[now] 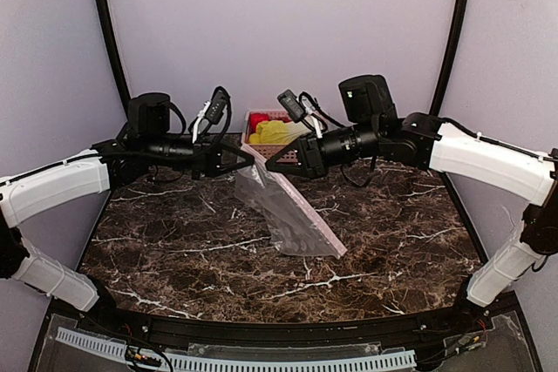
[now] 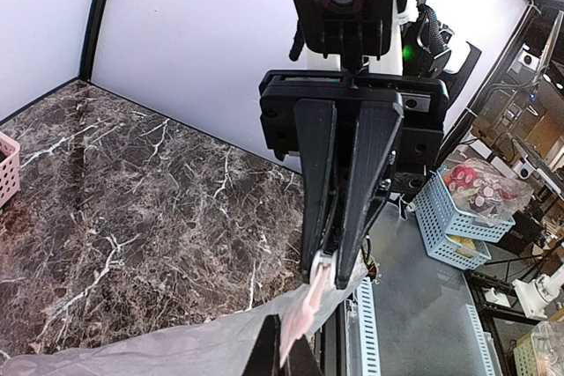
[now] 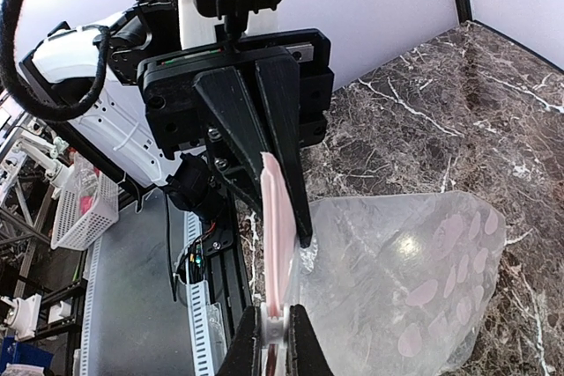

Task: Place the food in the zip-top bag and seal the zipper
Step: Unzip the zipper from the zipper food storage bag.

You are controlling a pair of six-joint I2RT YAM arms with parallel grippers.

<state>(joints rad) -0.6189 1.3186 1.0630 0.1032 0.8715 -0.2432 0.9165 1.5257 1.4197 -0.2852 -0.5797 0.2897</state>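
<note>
The clear dotted zip-top bag (image 1: 295, 213) hangs from both grippers, its lower end hanging above the marble table. It looks empty. My left gripper (image 1: 253, 156) and right gripper (image 1: 275, 163) meet tip to tip, each shut on the pinkish zipper strip (image 3: 278, 235) at the bag's mouth. In the left wrist view my fingers (image 2: 269, 351) pinch the strip (image 2: 310, 305), and the right gripper (image 2: 330, 263) grips it just beyond. In the right wrist view the bag (image 3: 414, 279) hangs to the right. The food, a yellow-green cabbage (image 1: 277, 132) and a red pepper (image 1: 257, 121), lies in the pink basket.
The pink lattice basket (image 1: 261, 113) stands at the back of the table, behind the grippers; its corner shows in the left wrist view (image 2: 7, 169). The table's black front rail (image 1: 261, 333) runs along the near edge. Off-table baskets (image 2: 458, 217) stand beyond it.
</note>
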